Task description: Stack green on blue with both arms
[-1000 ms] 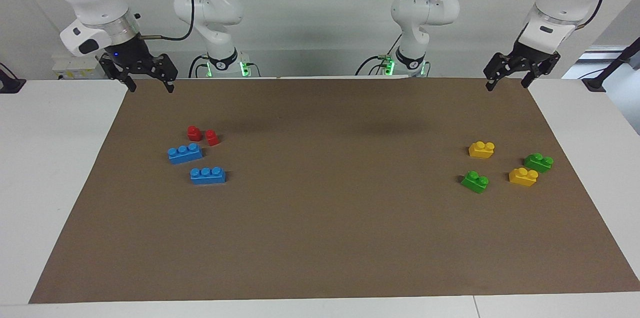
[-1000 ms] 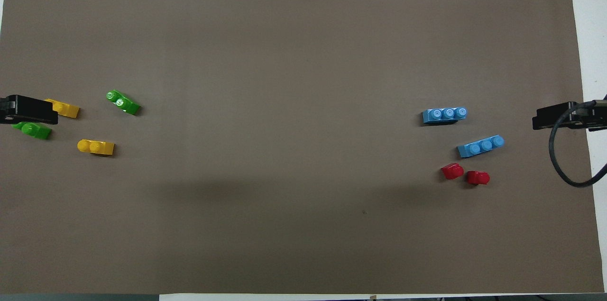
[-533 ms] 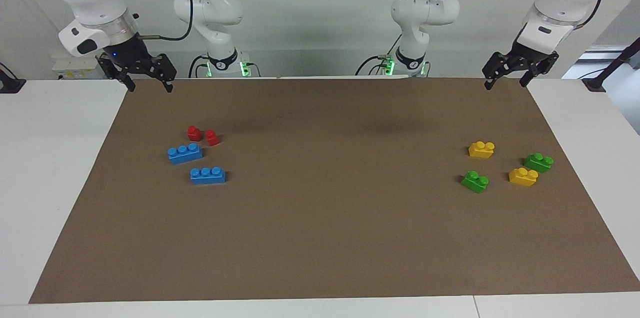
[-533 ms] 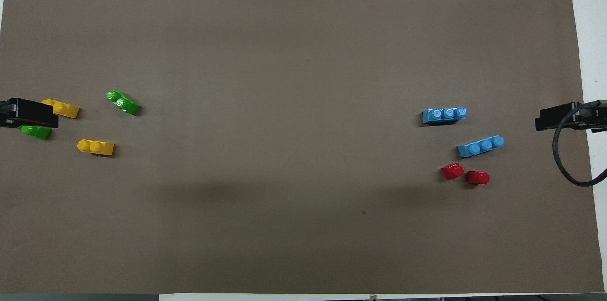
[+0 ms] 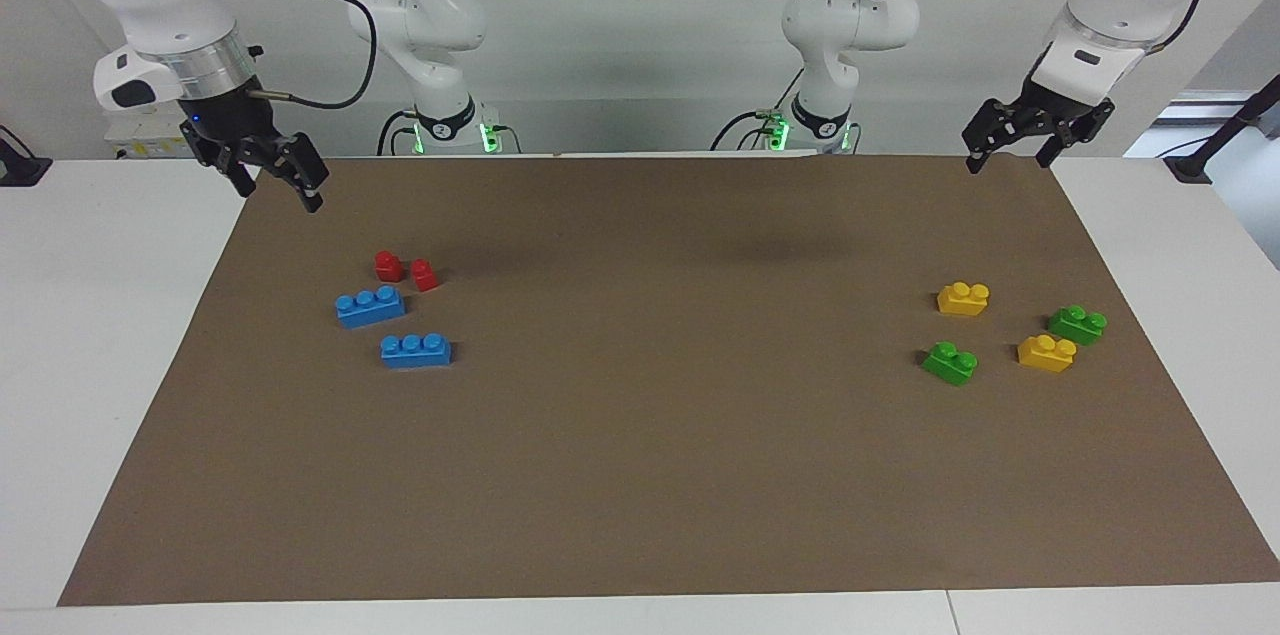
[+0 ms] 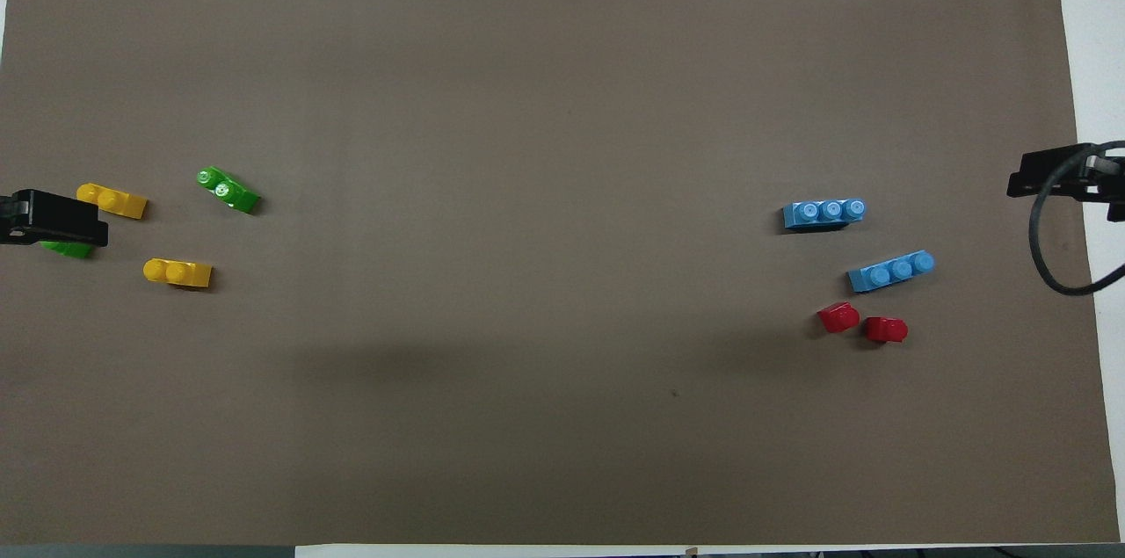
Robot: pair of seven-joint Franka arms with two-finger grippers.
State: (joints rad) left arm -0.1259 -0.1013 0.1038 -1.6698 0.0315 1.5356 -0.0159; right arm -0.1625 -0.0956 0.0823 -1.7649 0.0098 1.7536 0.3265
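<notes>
- Right gripper (image 5: 278,187), fingers spread wide and empty, has swung toward the table's edge; left gripper (image 5: 1008,151), likewise wide, has barely shifted.
- Brown paper mat (image 5: 640,475), matte.
- Blue three-stud bricks (image 5: 370,306) lie at the right arm's end.
- Glossy green two-stud bricks (image 5: 950,362) lie at the left arm's end.

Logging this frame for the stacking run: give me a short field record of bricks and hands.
green bricks: two, on the mat at the left arm's end, unstacked
blue bricks: two, at the right arm's end, unstacked
yellow bricks: two, among the green
red pieces: two
left hand: open, empty, raised
right hand: open, empty, raised
</notes>
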